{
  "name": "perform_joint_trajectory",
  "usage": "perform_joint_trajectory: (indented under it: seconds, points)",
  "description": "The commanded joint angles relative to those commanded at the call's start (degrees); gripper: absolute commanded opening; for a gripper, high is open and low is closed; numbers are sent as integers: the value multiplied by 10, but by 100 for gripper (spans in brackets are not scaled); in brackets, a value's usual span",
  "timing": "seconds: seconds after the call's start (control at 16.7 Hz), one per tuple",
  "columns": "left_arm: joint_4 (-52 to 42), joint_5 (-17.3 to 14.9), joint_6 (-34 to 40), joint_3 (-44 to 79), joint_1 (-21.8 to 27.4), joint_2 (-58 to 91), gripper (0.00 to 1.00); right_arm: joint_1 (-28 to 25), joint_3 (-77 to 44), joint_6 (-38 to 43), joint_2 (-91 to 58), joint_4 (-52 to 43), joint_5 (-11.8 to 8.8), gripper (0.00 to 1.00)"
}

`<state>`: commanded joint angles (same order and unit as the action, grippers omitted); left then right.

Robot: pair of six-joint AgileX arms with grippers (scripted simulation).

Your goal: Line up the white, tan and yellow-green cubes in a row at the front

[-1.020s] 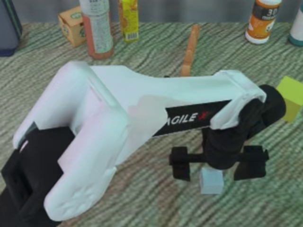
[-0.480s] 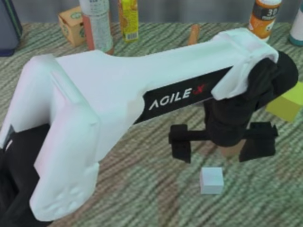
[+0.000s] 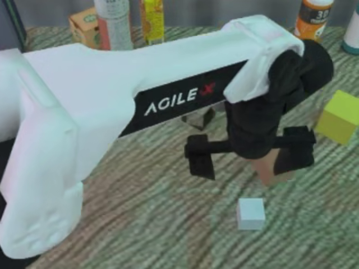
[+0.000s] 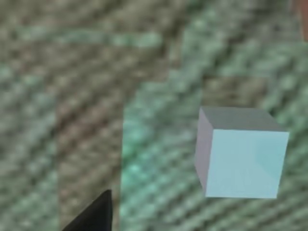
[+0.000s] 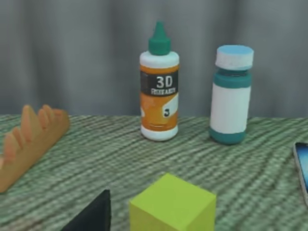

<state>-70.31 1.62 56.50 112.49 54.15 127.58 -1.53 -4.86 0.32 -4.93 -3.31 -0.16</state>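
Top view: looks steeply down on the desk (image 3: pixel 146 224), close above the left arm, which fills much of it.
Left wrist view: rides the left hand (image 3: pixel 249 158), facing down at close range on the white cube (image 4: pixel 240 156).
Right wrist view: low, near the desk, facing level toward the back.
Shared: white cube (image 3: pixel 250 213); yellow-green cube (image 3: pixel 339 116) (image 5: pixel 172 204); orange bottle (image 3: pixel 313 18) (image 5: pixel 159 89).

White-shelled AgileX arm with black fittings

The left arm (image 3: pixel 112 112) wears a glossy white rounded casing, with a black strip lettered "AGILE" in white and an "X" in red. Its wrist is black and bulbous, and the left gripper (image 3: pixel 249 157) has blocky matte-black fingers (image 3: pixel 200 158).
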Motion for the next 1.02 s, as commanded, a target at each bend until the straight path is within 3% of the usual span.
perform_joint_trajectory:
  seconds: [0.24, 0.48, 1.02]
  points:
    - [83, 4, -30, -136, -77, -154, 100, -32, -120, 7, -133, -80, 0, 100]
    - [202, 6, -93, -340, -184, -393, 100, -73, -274, 16, -341, -188, 2, 100]
    - [492, -1, -339, -843, -421, -947, 100, -172, -625, 38, -843, -451, 1, 100]
